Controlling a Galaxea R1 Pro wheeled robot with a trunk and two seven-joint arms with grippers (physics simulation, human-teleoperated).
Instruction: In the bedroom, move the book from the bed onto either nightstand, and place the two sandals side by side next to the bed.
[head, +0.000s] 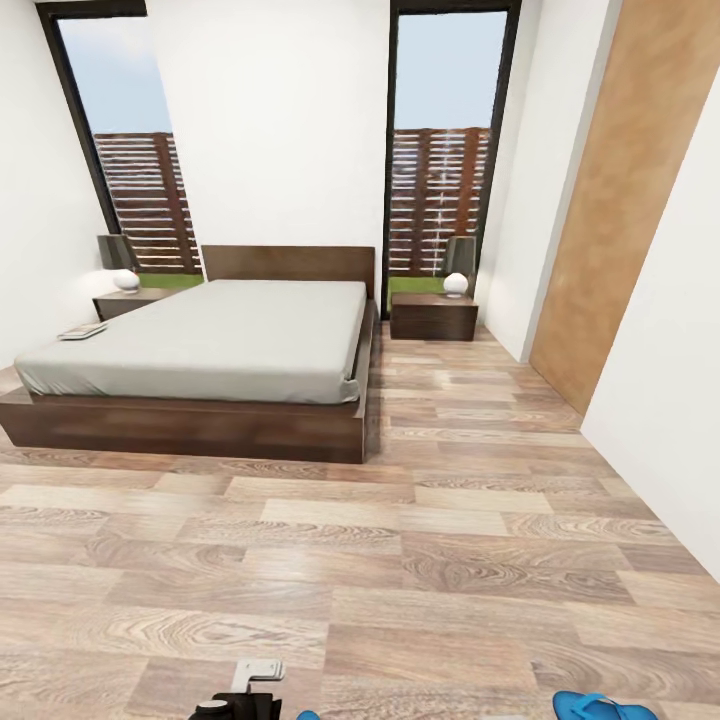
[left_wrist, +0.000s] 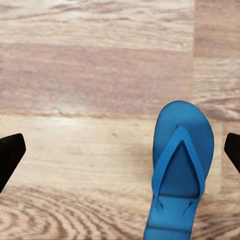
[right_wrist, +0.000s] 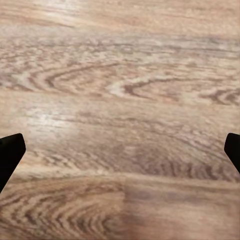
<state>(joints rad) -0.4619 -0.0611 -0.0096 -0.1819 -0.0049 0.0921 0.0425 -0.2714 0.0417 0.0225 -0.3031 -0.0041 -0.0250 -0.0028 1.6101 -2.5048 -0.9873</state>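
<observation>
Nearest the robot, the left hand (left_wrist: 120, 152) hangs released over the mixed-tone wood plank floor (head: 420, 560), its dark fingertips (left_wrist: 10, 152) spread wide, with a flat bright blue sandal (left_wrist: 179, 172) lying between them, nearer one finger. The right hand (right_wrist: 120, 152) is likewise released, above bare planks. In the head view a second blue sandal (head: 598, 708) lies at the near edge, to the right.

I would centre the left hand over the sole before lowering, then close across its narrow width.

Farther off stands the large bed (head: 215, 345) with grey mattress and dark frame; the small thin book (head: 82, 331) lies at its far left edge. Glossy dark brown nightstands (head: 433, 317) flank the headboard.
</observation>
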